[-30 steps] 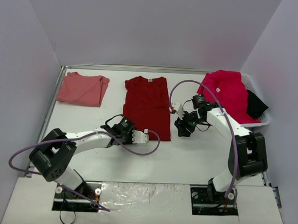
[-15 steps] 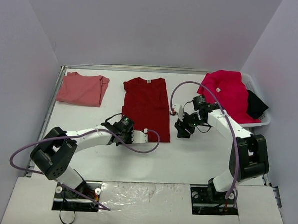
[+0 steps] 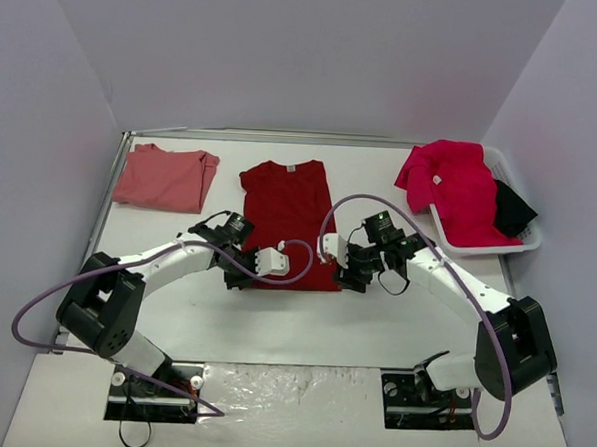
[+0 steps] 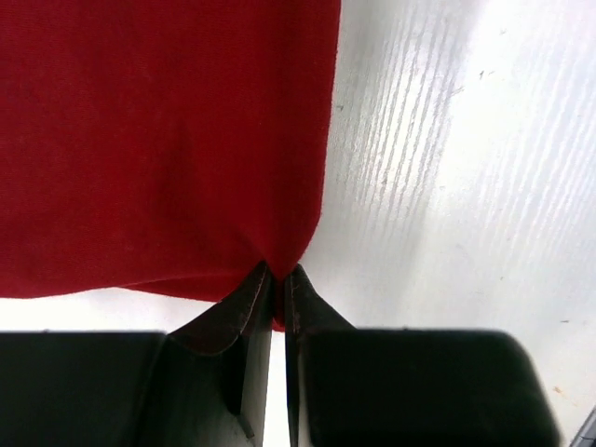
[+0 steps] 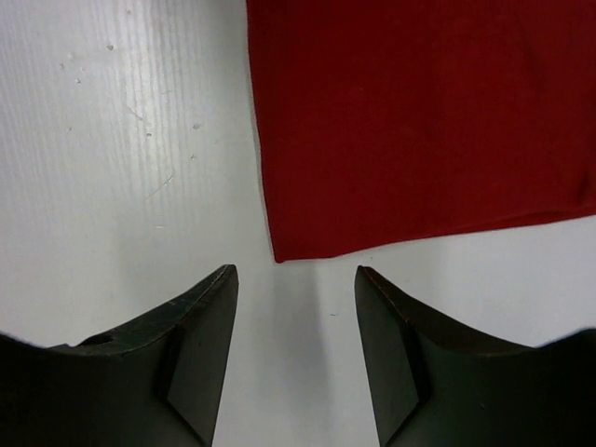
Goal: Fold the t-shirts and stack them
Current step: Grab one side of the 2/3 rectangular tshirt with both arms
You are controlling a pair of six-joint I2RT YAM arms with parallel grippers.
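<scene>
At mid-table the dark crimson t-shirt [image 3: 287, 218] lies flat, collar far and hem near, spread so both near corners can be taken for a fold. On the near left corner the left gripper [image 4: 277, 284] has its fingers pressed together, clamped on a pinch of hem. The right gripper [image 5: 296, 312] has its fingers apart, straddling the near right corner without touching it, probably lining up a matching pinch. Far left, the salmon-pink t-shirt [image 3: 166, 177] sits folded, a likely base for the stack. Far right, the raspberry t-shirt [image 3: 451, 186] drapes over the white basket [image 3: 526, 240], unfolded. A pale collar tag [image 3: 290, 167] shows on the crimson shirt, too small to read; no other writing is legible.
</scene>
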